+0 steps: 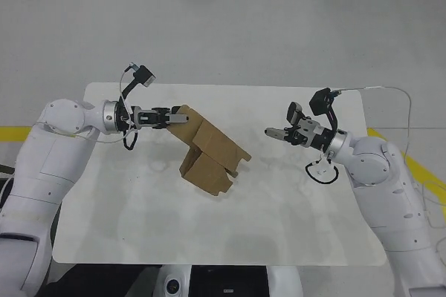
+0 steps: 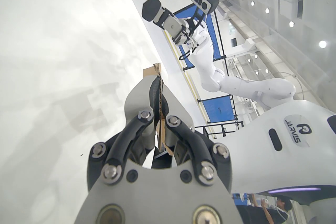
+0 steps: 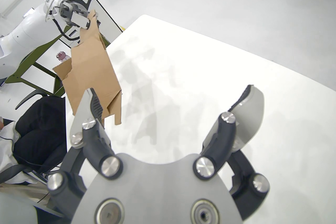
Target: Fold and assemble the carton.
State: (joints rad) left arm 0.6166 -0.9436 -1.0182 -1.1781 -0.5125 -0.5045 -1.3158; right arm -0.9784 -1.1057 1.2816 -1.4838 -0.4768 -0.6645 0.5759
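the carton (image 1: 212,152) is brown corrugated board, partly unfolded, with loose flaps. judge it light, stiff across the panels and weak along the scored lines. it is liable to swing or crease if gripped by one flap alone. recommended hold: a panel edge close to a fold, opposite the present grip. the carton hangs over the middle of the table (image 1: 297,230), slanting down from the left pincer (image 1: 180,117), and appears to sit clear of the surface. the left pincer is clenched on a thin flap edge at the carton's upper end, with its pads pressed against both faces of the board. the right pincer (image 1: 271,134) is spread wide, holds nothing, and hovers beside the carton without touching it.
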